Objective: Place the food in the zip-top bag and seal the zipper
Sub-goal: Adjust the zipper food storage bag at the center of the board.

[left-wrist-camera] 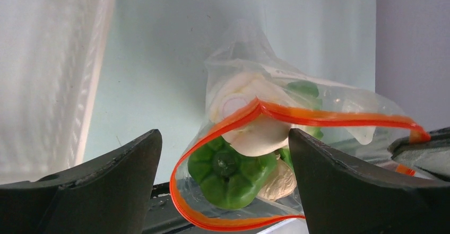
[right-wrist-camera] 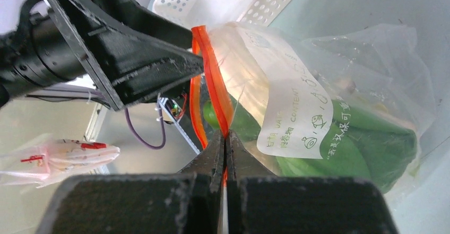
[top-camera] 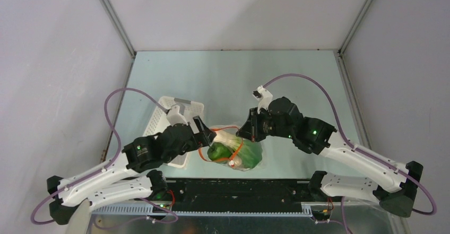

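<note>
**Food is in, the zipper comes next**

The food [left-wrist-camera: 228,170] I can see, a green vegetable with pale white pieces against it, already sits inside the zip-top bag [top-camera: 236,152]. The bag lies on the desk [top-camera: 297,85] between my two arms, just beside the white perforated basket [top-camera: 170,112]. I judge the loading done and the sealing step in hand, since the zipper [left-wrist-camera: 297,116] gapes in a wide red-orange loop with its two strips well apart.

My right fingers [right-wrist-camera: 225,144] are pressed together and pinch the zipper at one end, holding that corner of the mouth up. My left fingers [top-camera: 207,130] are spread wide and hold nothing, and they face the open mouth with the loop between them.

The next move, I think, calls for my left fingers to close over both strips near the pinched end and slide along them while the right keeps its grip, so the crinkly plastic does not slip or bunch
</note>
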Robot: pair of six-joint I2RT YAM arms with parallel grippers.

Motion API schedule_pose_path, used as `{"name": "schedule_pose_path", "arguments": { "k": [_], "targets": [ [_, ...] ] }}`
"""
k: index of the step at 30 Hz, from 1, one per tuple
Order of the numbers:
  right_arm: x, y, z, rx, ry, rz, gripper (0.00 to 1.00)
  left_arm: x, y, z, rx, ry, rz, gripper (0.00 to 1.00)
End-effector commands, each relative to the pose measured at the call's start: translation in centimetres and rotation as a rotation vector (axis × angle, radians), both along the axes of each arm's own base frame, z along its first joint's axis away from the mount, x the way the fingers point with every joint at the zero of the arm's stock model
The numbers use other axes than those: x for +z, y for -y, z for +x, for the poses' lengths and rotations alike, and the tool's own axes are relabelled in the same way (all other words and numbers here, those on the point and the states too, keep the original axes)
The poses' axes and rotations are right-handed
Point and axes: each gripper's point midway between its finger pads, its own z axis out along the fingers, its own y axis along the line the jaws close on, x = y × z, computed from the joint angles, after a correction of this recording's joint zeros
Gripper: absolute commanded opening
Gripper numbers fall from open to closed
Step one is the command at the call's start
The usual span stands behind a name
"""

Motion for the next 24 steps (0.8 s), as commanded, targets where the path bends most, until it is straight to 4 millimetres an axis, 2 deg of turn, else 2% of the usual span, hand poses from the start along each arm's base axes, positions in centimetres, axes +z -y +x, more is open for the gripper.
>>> {"name": "schedule_pose_path", "arguments": {
  "k": [1,2,3,6,10,13,18,20,21,24],
  "targets": [
    [5.1,-1.2,0.5,-0.003,0.025,0.214,0.00,0.4,1.7,0.0,-0.070,0.022,-0.041,0.95],
    [4.8,-1.2,0.6,-0.007,0.013,0.217,0.00,0.2,2.0,-0.2,-0.090,0.024,-0.047,0.95],
    [5.1,-1.2,0.9,-0.024,0.002,0.240,0.00,1.0,2.4,-0.1,-0.110,0.055,-0.080,0.95],
    [5.0,-0.7,1.7,-0.079,-0.010,0.255,0.00,0.8,2.9,-0.5,-0.140,0.060,-0.109,0.95],
    [5.7,0.7,2.5,-0.144,0.011,0.279,0.00,-0.3,1.6,-0.7,-0.096,0.024,-0.079,0.96],
    [6.4,1.6,2.2,-0.150,0.031,0.304,0.00,-0.4,0.9,-0.8,-0.071,0.026,-0.102,0.94],
    [7.2,1.7,1.2,-0.101,0.044,0.342,0.00,-0.5,0.8,-0.4,-0.027,0.029,-0.139,0.75],
    [7.1,1.6,0.8,-0.082,0.040,0.343,0.00,-0.6,0.8,0.2,0.003,0.025,-0.127,0.64],
    [6.8,1.7,0.8,-0.083,0.033,0.335,0.00,-0.1,0.8,0.5,0.014,0.034,-0.133,0.58],
    [6.1,1.9,0.7,-0.087,0.021,0.314,0.00,0.9,1.3,1.0,0.011,0.058,-0.134,0.49]
  ]
}}
